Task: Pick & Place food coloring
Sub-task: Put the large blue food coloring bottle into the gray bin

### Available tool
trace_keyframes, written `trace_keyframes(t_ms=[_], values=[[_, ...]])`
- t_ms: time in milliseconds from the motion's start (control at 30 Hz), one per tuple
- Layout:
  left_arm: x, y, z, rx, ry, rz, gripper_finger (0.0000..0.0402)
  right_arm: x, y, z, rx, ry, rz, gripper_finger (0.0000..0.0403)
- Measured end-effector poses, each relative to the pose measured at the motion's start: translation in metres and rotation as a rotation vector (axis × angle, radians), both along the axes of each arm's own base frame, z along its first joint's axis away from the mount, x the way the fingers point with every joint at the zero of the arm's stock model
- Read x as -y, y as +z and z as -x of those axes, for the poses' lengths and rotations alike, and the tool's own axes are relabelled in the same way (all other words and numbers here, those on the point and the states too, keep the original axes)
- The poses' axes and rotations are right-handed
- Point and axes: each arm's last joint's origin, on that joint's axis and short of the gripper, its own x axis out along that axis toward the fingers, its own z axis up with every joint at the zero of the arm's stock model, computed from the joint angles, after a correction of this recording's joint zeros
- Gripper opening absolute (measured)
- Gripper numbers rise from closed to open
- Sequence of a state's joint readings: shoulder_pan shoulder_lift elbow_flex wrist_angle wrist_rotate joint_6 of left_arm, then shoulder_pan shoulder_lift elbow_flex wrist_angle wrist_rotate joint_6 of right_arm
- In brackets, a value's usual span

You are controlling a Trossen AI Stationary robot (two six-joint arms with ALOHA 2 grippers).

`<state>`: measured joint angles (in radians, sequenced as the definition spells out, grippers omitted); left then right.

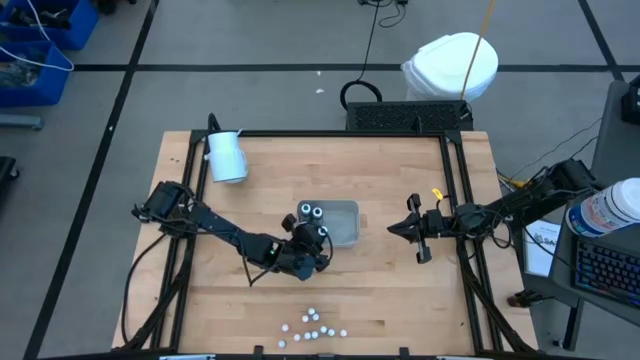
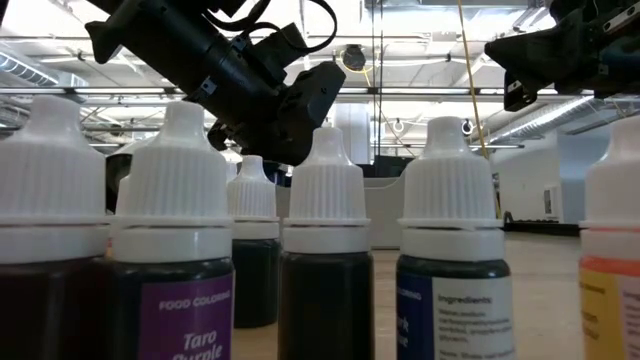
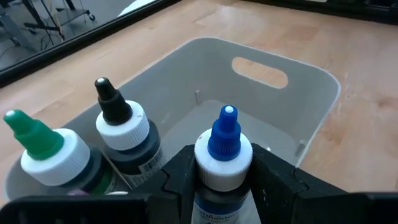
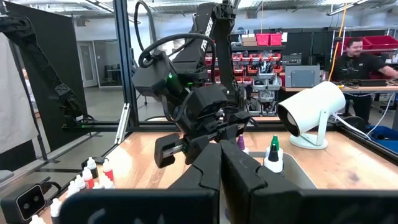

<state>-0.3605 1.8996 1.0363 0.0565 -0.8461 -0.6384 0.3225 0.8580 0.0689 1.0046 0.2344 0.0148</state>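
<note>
My left gripper (image 1: 318, 240) (image 3: 224, 169) hovers at the near-left corner of the pale grey tray (image 1: 346, 224) (image 3: 186, 68) and is shut on a blue-tipped food coloring bottle (image 3: 224, 140). Three more bottles stand upright inside the tray, one green-tipped (image 3: 38, 144), one black-tipped (image 3: 119, 123) and one purple-tipped, also visible from above (image 1: 311, 210). Several small white-capped bottles (image 1: 312, 325) (image 2: 330, 250) stand on the table near its near edge. My right gripper (image 1: 392, 229) (image 4: 221, 167) waits shut to the right of the tray, touching nothing. My left gripper pinches the blue-tipped bottle between its two fingers (image 3: 177, 174), one on each side of the white collar (image 3: 224, 165) below the blue tip. The bottle is upright. The gripper body hides its lower part, so I cannot tell whether it rests on anything.
A large white cylinder (image 1: 226, 155) (image 4: 309, 113) lies at the table's far-left corner. Black frame rails run along the table's left, right and far edges. Bare wood lies between the tray and the small bottles. A person (image 4: 364, 59) sits in the room beyond.
</note>
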Motion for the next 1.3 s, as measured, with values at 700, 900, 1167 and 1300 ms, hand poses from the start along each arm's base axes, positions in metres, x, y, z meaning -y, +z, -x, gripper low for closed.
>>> trace_keyframes(t_ms=[700, 900, 1167, 1300], values=[[-0.0013, -0.0037, 0.0037, -0.047, 0.008, 0.000, 0.0131, 0.0000, 0.0000, 0.0000, 0.000, 0.000, 0.000, 0.0000], [-0.0015, -0.0044, 0.0040, -0.065, -0.009, 0.007, 0.0180, 0.0000, 0.0000, 0.0000, 0.000, 0.000, 0.000, 0.0000], [0.0003, -0.0041, 0.0032, -0.072, -0.039, -0.005, 0.0244, 0.0000, 0.0000, 0.0000, 0.000, 0.000, 0.000, 0.0000], [0.0052, -0.0032, 0.0024, -0.077, -0.090, -0.030, 0.0256, 0.0000, 0.0000, 0.0000, 0.000, 0.000, 0.000, 0.0000]])
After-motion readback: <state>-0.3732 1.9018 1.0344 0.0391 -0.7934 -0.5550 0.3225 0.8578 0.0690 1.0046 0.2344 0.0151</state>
